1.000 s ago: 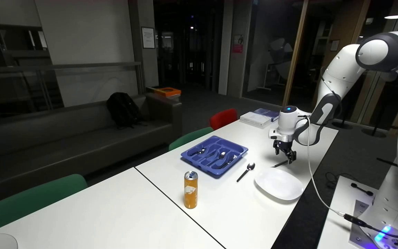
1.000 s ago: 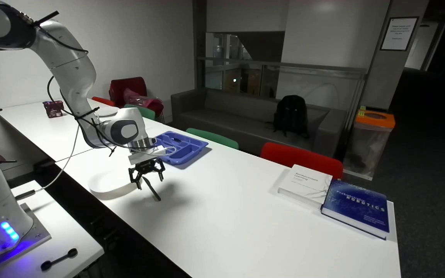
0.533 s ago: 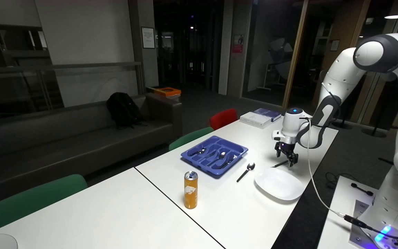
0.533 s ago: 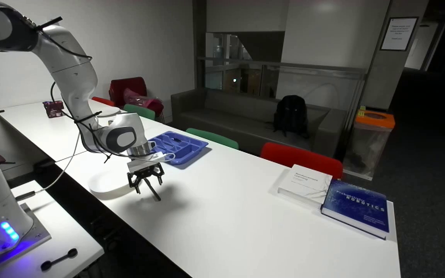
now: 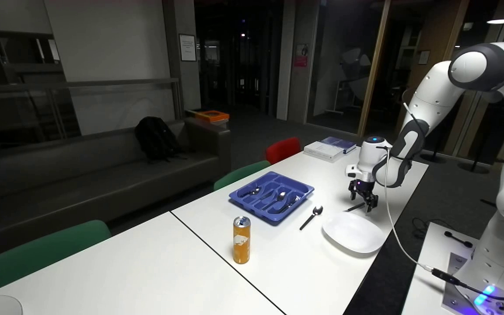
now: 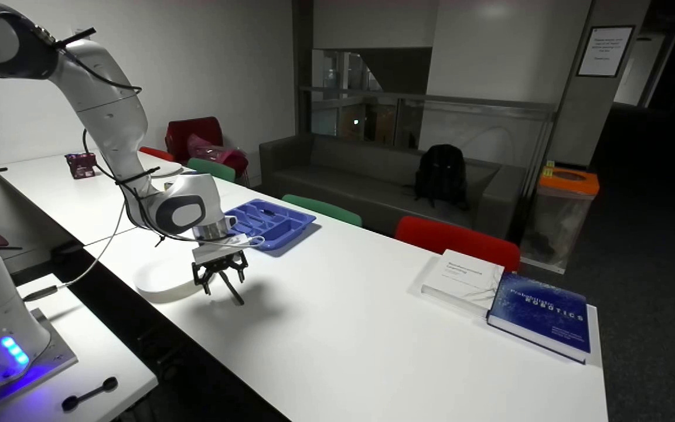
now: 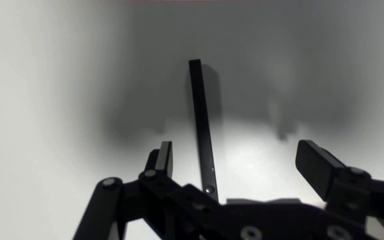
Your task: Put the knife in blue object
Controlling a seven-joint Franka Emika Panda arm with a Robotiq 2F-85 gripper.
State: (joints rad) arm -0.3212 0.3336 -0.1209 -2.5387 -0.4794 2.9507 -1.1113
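The knife [image 5: 355, 207] is a slim dark strip lying on the white table near the plate; it also shows in an exterior view [image 6: 232, 289]. In the wrist view the knife [image 7: 201, 116] runs up between the open fingers, closer to the left one, its lower end hidden behind the gripper body. My gripper [image 7: 234, 145] is open and empty, above the knife and touching nothing that I can see; it shows in both exterior views [image 5: 361, 202] [image 6: 224, 285]. The blue tray [image 5: 258, 213] holds several pieces of cutlery and also shows in an exterior view [image 6: 283, 241], partly behind the arm.
A white plate [image 5: 352, 232] lies close beside the knife. A dark spoon [image 5: 311, 217] lies between plate and tray. An orange can [image 5: 241, 241] stands near the table seam. A white book [image 6: 463, 281] and a blue book [image 6: 539, 316] lie at the table's end.
My gripper has come down a little and shifted slightly over the knife, mostly in the first half second. It has stayed open. The knife and the tray have not moved.
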